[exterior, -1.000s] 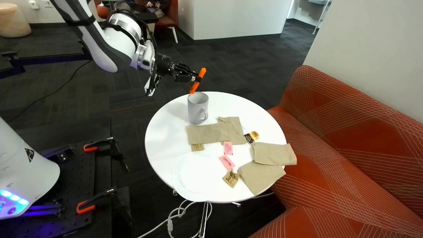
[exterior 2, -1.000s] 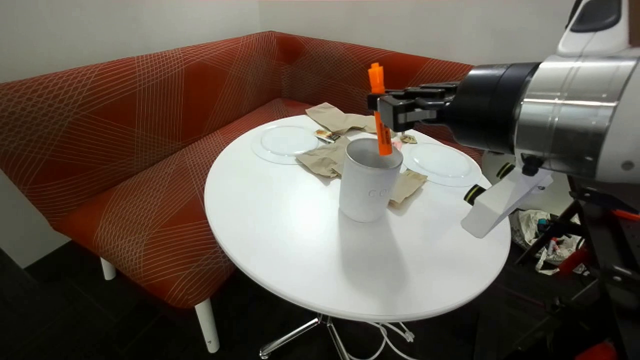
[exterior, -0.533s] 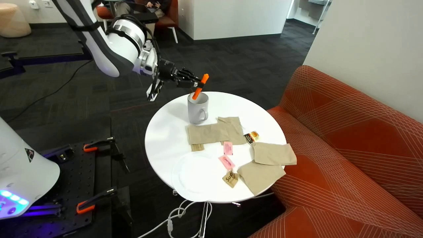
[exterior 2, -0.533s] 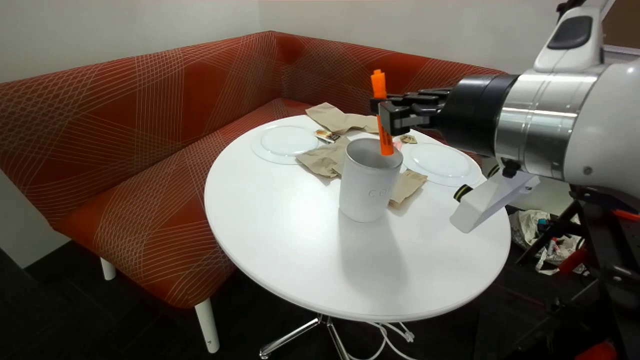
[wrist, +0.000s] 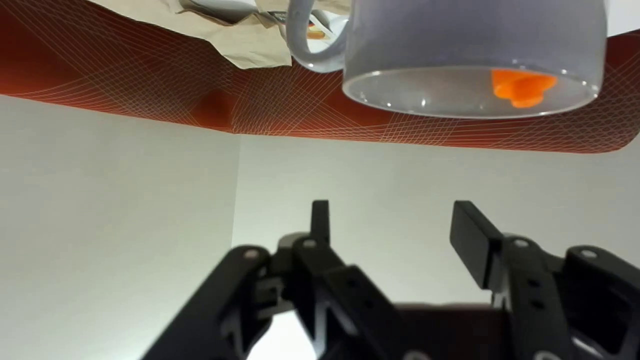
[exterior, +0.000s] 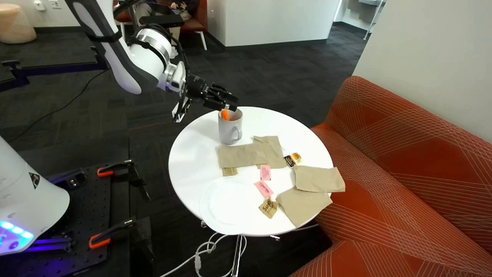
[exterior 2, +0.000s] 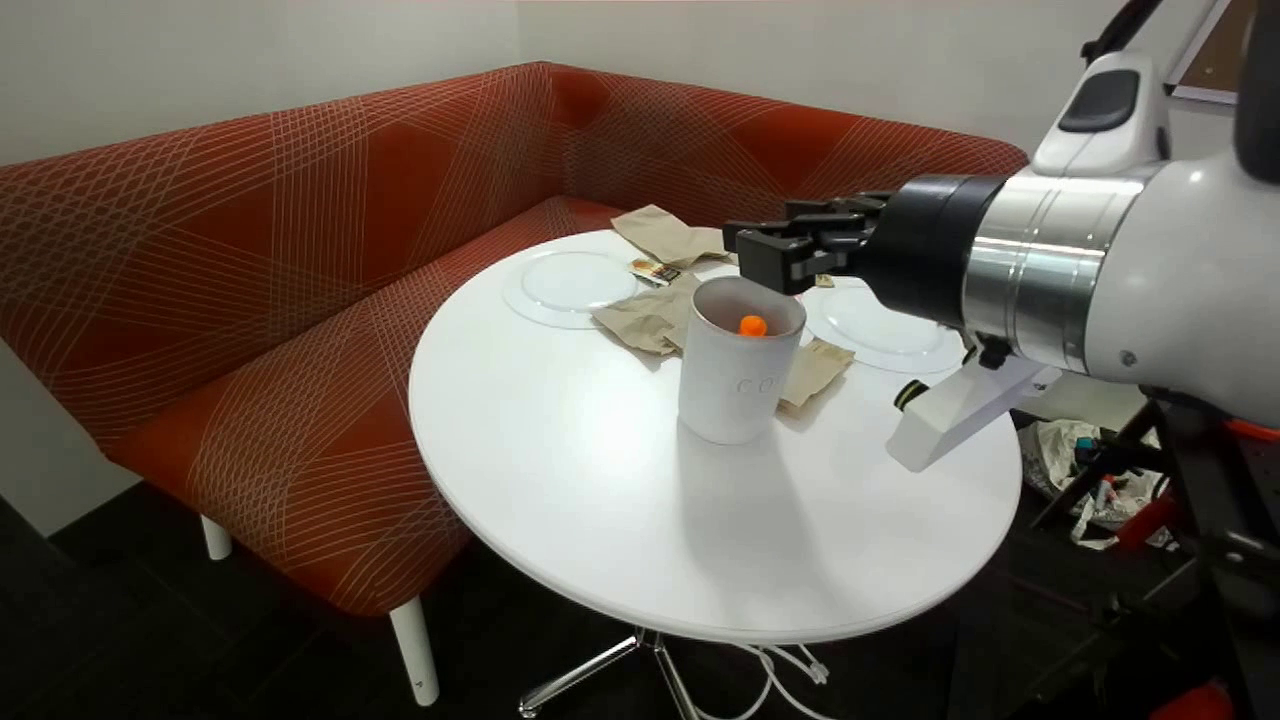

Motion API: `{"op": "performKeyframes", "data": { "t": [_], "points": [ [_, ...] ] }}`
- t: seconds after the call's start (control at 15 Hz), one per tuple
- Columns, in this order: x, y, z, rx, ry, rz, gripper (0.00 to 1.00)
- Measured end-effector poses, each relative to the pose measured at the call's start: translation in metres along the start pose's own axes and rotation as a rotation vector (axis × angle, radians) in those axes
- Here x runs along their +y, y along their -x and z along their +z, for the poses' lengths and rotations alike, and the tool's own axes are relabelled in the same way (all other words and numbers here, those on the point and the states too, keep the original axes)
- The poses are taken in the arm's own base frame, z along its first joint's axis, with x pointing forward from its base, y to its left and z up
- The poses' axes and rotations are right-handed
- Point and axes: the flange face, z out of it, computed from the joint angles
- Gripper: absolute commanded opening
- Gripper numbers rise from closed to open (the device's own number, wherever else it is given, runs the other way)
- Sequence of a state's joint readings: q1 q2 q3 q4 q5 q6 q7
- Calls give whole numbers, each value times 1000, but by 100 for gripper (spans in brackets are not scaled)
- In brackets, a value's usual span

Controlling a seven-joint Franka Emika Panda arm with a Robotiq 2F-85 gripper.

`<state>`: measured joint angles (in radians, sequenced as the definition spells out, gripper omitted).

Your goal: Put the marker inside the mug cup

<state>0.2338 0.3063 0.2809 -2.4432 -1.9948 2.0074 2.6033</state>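
Observation:
The orange marker (exterior 2: 752, 326) stands inside the light grey mug cup (exterior 2: 725, 390), its top end just within the mouth. In an exterior view the marker (exterior: 225, 114) leans at the inner wall of the mug cup (exterior: 226, 132); its lower part is hidden by the cup. Just above the rim my gripper (exterior: 233, 104) is open, apart from the marker. The wrist view shows a wide gap in my gripper (wrist: 390, 220), and the marker (wrist: 522, 89) sits within the mug cup (wrist: 465, 35), whose handle points left there.
The mug stands near the edge of a round white table (exterior: 192, 154). Beside it lie brown napkins (exterior: 242, 156), and farther off pink packets (exterior: 265, 172) and a clear plate (exterior: 205, 209). A red bench (exterior: 384, 184) borders the table.
My gripper has come down towards the mug and opened. The marker, gripped half a second ago, has dropped from the fingers into the mug.

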Motion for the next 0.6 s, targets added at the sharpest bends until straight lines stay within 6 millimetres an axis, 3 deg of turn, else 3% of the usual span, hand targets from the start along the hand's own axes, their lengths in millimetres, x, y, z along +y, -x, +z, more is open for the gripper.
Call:
{"op": "performKeyframes", "data": {
  "t": [0.07, 0.6],
  "points": [
    [0, 0, 1, -1, 2, 0, 100],
    [0, 0, 2, 1, 4, 2, 100]
  ]
}}
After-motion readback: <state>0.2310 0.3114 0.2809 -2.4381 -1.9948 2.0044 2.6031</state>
